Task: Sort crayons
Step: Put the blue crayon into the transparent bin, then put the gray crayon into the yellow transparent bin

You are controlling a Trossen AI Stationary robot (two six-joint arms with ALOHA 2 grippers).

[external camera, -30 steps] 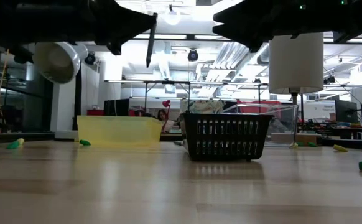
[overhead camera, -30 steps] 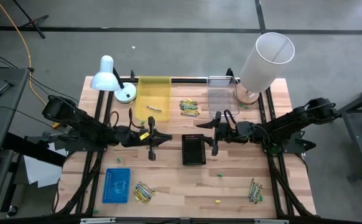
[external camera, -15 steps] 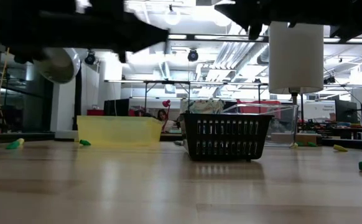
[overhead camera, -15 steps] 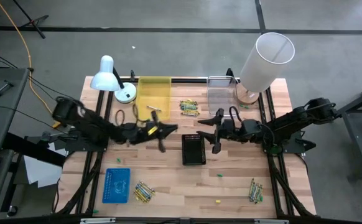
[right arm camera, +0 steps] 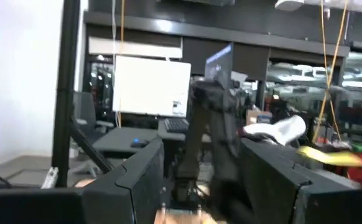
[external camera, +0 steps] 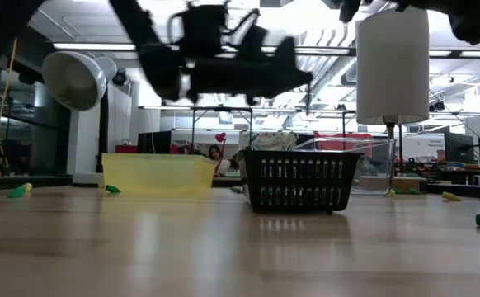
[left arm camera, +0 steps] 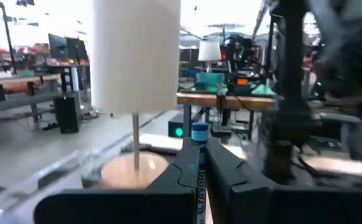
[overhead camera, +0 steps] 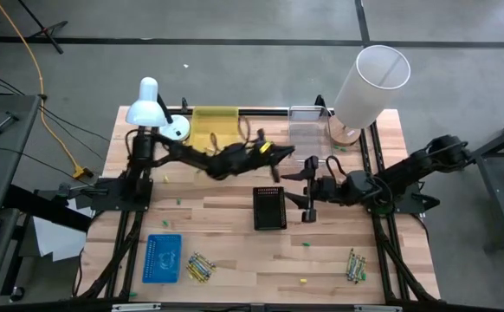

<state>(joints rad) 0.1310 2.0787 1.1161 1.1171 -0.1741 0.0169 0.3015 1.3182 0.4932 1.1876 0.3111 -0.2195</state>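
Checking risks first: what's the left gripper got? (A)

Clenched on one crayon, blue tip showing, held up in the air over the table betw. the yellow tray and the clear tray. (B)

Which way's it pointing? (A)

Long axis runs across the fingers. The tip sticks up above them, the rest hangs down below. Roughly upright, I'd say, not level. (B)

So what goes wrong from here? (A)

Only the blue-tip end is pinched, so prob. it could pivot or slide if the arm swings fast. If let go from that height it may bounce off a tray wall and roll onto the table. Also the right gripper hangs close by, near the black basket, fingers spread w/ nothing in them. The two arms are near enough that a sideways move could clip. (B)

Other crayons? (A)

Loose piles near the front edge and, untouched. Can't tell which tray this one's meant for. (B)
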